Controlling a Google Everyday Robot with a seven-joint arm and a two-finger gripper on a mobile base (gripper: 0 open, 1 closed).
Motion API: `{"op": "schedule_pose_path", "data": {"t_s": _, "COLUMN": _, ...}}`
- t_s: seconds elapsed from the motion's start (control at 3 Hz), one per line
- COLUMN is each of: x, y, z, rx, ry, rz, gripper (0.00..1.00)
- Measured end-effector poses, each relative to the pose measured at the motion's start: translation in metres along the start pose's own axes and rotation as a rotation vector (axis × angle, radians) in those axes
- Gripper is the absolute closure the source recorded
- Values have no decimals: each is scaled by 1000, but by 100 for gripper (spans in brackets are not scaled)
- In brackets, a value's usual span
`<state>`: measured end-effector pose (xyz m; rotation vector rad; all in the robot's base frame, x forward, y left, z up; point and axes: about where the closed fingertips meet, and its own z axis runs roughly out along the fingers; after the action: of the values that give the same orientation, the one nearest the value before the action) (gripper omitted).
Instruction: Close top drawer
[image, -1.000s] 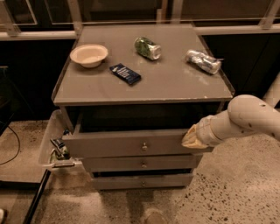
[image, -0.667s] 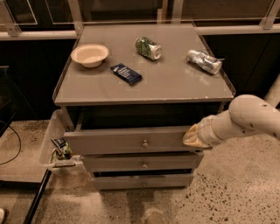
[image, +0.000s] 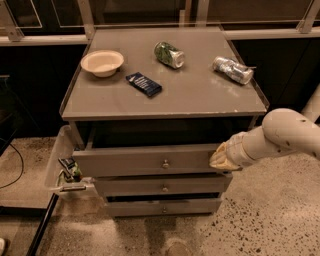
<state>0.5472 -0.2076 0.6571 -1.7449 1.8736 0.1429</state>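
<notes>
Top drawer (image: 130, 161): uppermost of the cabinet's three, standing partly pulled out, with a dark gap between its front and the cabinet top (image: 200, 97).
Knob (image: 165, 163): small and round, mid-front, untouched.
Gripper (image: 220, 158): reaching in from the right on a pale arm (image: 285, 134), its tip against the right end of the top drawer's front.
Gripper's grip: I cannot tell from here whether it is wide or narrow; nothing shows in it.
Lower drawers (image: 162, 186): two below, sitting further back than the top one.
On the cabinet top: a cream bowl (image: 102, 62) at the left, a dark blue packet (image: 143, 84) beside it, a green can (image: 169, 54) lying on its side, and a silver can (image: 232, 70) near the right edge.
</notes>
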Motion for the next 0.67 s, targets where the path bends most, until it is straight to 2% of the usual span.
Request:
{"op": "schedule_pose_path", "data": {"t_s": 0.33, "x": 0, "y": 0, "z": 0, "rx": 0, "ry": 0, "rz": 0, "gripper": 17}}
{"op": "schedule_pose_path", "data": {"t_s": 0.67, "x": 0, "y": 0, "z": 0, "rx": 0, "ry": 0, "rz": 0, "gripper": 0}}
